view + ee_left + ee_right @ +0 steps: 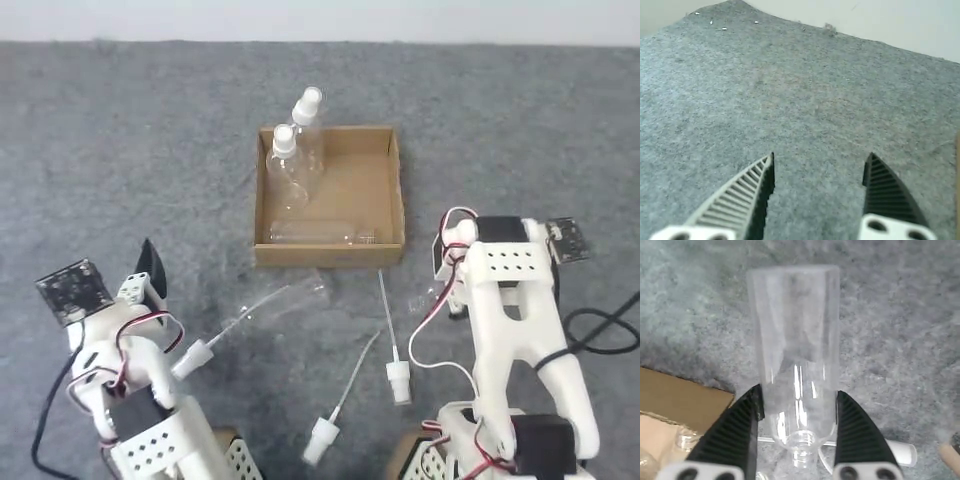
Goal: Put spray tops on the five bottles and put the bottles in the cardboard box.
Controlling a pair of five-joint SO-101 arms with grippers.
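**Right gripper** [797, 395]: the black ribbed jaws are closed against the shoulders of a clear bottle [795, 330]. It is a smooth, thin-walled cylinder with no top fitted and its neck toward the wrist. It sits over the grey felt mat [900, 315], just beside the cardboard box [396, 190].

**Left gripper** [820, 162]: the jaws are spread wide with nothing between them, over bare mat and well apart from the box.

**Done, by my reading:**
- Two capped bottles stand upright at the left side of the box, the nearer one [285, 165] and the farther one [308, 115]. Each carries a white spray head.
- A third bottle [310, 232] lies along the box's front wall. I see no spray head on it.

**Left to do:**
- A fourth bottle [305, 288] lies on the mat just in front of the box.
- One spray top [195, 357] points its thin tube toward that bottle's mouth. I cannot tell whether it is seated.
- A second spray top [398, 380] and a third spray top [322, 437] lie loose on the mat, their dip tubes slender and slightly bowed.

**Judgement:** roughly two of five bottles are finished. The box is plain brown, shallow and open-topped.
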